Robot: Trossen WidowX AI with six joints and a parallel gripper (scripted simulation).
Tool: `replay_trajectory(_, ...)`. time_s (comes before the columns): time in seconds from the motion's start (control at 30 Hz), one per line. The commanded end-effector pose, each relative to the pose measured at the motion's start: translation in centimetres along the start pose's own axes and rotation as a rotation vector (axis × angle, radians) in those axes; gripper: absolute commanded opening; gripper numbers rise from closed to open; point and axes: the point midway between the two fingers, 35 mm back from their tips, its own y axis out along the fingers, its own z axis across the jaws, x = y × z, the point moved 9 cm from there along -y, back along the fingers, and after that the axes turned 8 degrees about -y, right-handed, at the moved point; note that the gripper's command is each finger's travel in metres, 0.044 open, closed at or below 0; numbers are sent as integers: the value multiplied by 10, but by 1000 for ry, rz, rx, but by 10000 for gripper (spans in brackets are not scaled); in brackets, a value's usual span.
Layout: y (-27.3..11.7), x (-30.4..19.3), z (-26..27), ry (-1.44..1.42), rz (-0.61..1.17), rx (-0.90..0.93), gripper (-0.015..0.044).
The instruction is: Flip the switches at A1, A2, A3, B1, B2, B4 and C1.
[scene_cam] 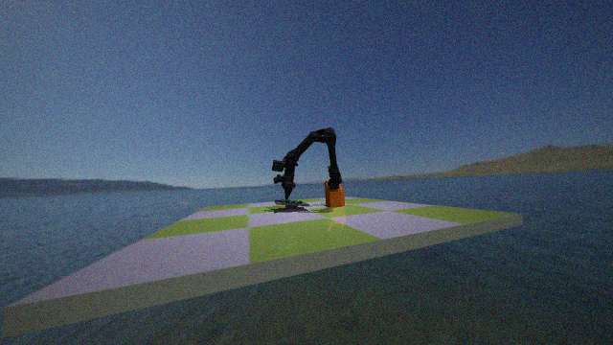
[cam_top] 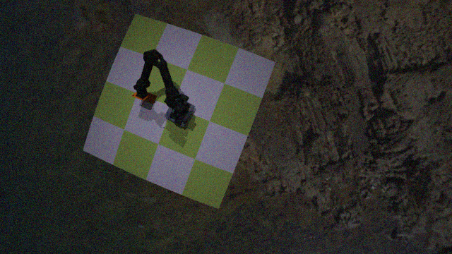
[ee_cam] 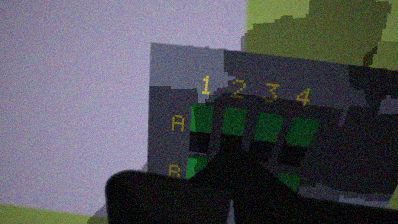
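Note:
The dark switch panel [cam_top: 183, 123] [scene_cam: 301, 204] [ee_cam: 185, 65] lies on the board in front of the arm. My gripper [scene_cam: 287, 197] [ee_cam: 231, 152] is shut and empty, pointing down. In the wrist view its tips cover part of the black near end of switch A2 [ee_cam: 233, 121]; whether they touch it I cannot tell. Switches A1 [ee_cam: 202, 119], A3 [ee_cam: 268, 127] and A4 [ee_cam: 301, 131] each show a green far part and a black near part. Switch B1 [ee_cam: 192, 166] and switch B4 [ee_cam: 290, 181] show only partly. B2, B3 and row C are hidden behind the fingers.
The arm stands on an orange base [cam_top: 150, 97] [scene_cam: 334, 196] on a green and lilac checkered board [cam_top: 219, 146] [scene_cam: 306, 240]. Shadows of the arm darken the panel's right side and much of its switch area.

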Motion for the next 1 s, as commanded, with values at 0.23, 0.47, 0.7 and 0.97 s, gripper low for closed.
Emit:
replay_trajectory(0.23, 3, -1, 0, 5, 4, 8, 0)
replay_trajectory(0.47, 4, -1, 0, 5, 4, 8, 0)
replay_trajectory(0.7, 5, -1, 0, 5, 4, 8, 0)
replay_trajectory(0.97, 6, -1, 0, 5, 4, 8, 0)
